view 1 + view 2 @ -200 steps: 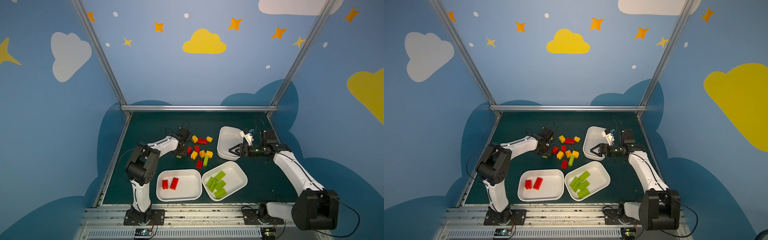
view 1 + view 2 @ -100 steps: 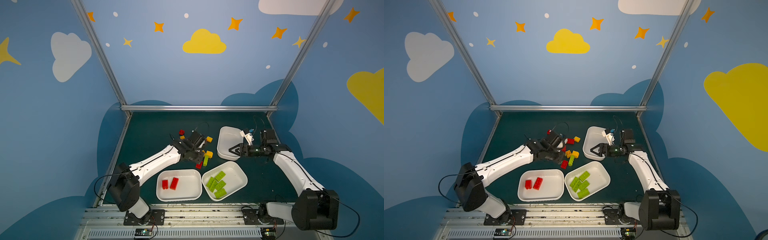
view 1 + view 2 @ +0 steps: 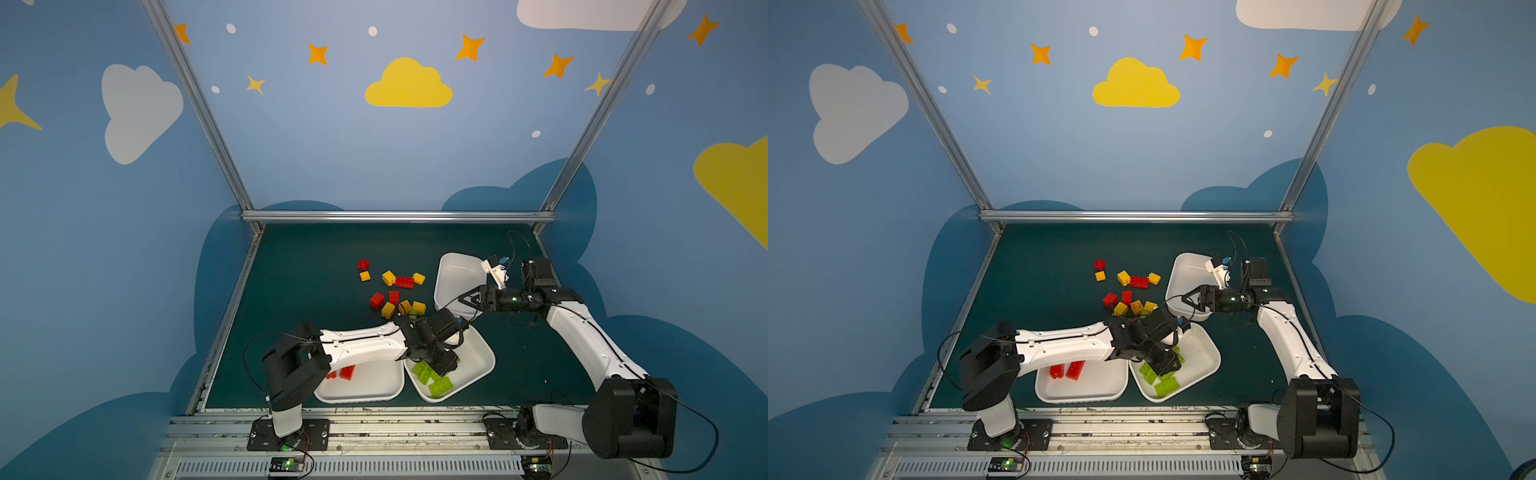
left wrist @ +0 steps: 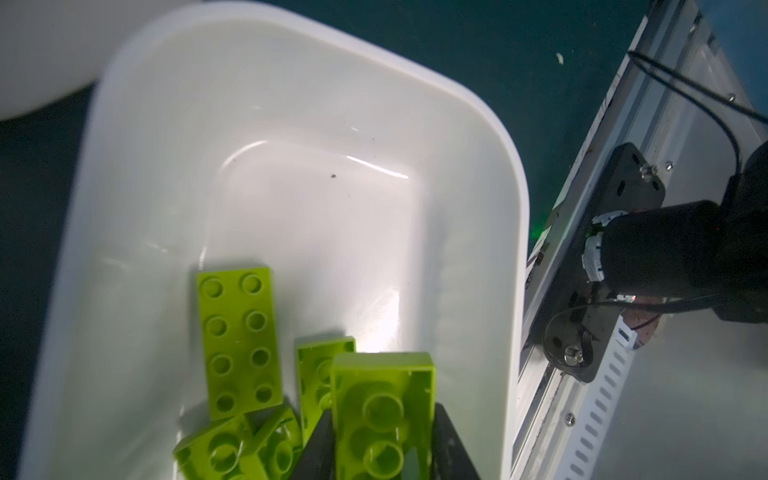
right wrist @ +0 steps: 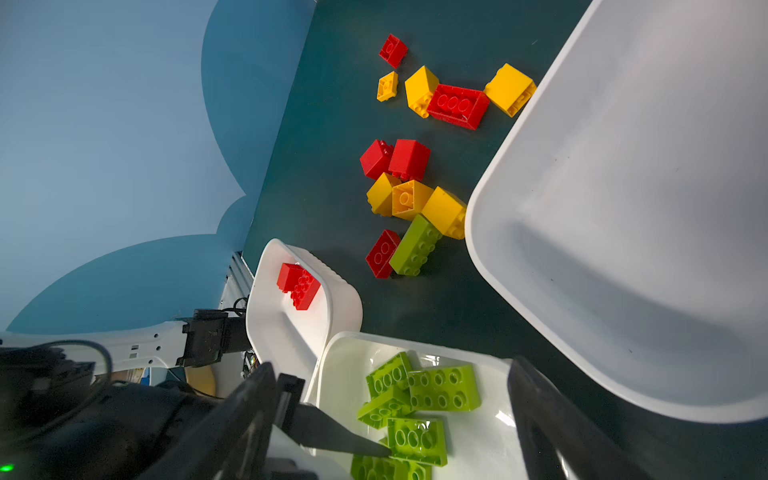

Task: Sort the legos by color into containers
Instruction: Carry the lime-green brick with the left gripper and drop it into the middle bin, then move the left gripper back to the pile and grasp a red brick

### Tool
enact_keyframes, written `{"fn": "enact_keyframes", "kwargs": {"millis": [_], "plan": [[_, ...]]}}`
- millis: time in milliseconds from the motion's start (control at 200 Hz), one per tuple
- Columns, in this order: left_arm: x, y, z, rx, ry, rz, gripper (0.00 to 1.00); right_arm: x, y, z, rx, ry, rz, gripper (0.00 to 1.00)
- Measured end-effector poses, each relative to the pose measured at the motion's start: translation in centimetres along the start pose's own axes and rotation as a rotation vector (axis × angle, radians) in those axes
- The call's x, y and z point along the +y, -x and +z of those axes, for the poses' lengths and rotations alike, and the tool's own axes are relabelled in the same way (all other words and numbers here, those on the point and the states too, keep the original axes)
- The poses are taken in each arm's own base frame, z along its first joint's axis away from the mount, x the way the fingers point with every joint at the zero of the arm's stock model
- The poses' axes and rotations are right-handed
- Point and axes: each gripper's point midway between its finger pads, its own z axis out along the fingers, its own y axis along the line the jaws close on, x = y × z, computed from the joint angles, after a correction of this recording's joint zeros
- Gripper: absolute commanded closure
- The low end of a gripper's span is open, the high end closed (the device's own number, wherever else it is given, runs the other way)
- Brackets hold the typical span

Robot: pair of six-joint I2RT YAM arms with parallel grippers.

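My left gripper (image 4: 384, 444) is shut on a lime green lego (image 4: 384, 407), underside toward the camera, low over the near right container (image 3: 478, 361). Several more green legos (image 4: 239, 336) lie in that container. In both top views the left gripper (image 3: 1169, 365) hangs over that tray. The near left container (image 3: 374, 395) holds red legos (image 3: 346, 372). The far right container (image 3: 457, 270) is empty, and my right gripper (image 3: 457, 301) stands open over its near edge with nothing between its fingers. Loose red and yellow legos (image 3: 395, 291) and one green lego (image 5: 415, 245) lie on the mat.
The dark green mat (image 3: 311, 291) is bounded by aluminium frame rails (image 3: 395, 216) and blue walls. A metal rail (image 3: 374, 424) with the arm bases runs along the front, close in front of the two near trays. The right arm's base (image 4: 665, 249) stands beside the green tray.
My left arm has swung from the pile of loose legos toward the front and now holds a green lego over the near right tray. The right arm has not moved.
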Motion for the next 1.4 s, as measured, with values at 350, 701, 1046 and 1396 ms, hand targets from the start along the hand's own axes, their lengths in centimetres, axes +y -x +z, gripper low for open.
{"fn": "enact_keyframes", "kwargs": {"millis": [350,701,1046,1396], "plan": [[-0.5,-1.6,1.0,0.045,-0.085,0.019,0.28,-0.1,0.0,0.0,0.000,-0.002,0.003,0.14],[6.7,4.3,-9.5,-0.154,0.043,-0.079,0.22,-0.1,-0.1,0.1,0.004,0.001,0.006,0.15],[25.1,4.5,-15.3,-0.224,0.423,-0.336,0.21,0.9,-0.5,0.8,0.026,0.021,-0.002,0.15],[38.4,6.4,-15.8,-0.211,0.646,-0.412,0.20,1.8,-0.8,1.4,0.044,0.039,-0.020,0.14]]}}
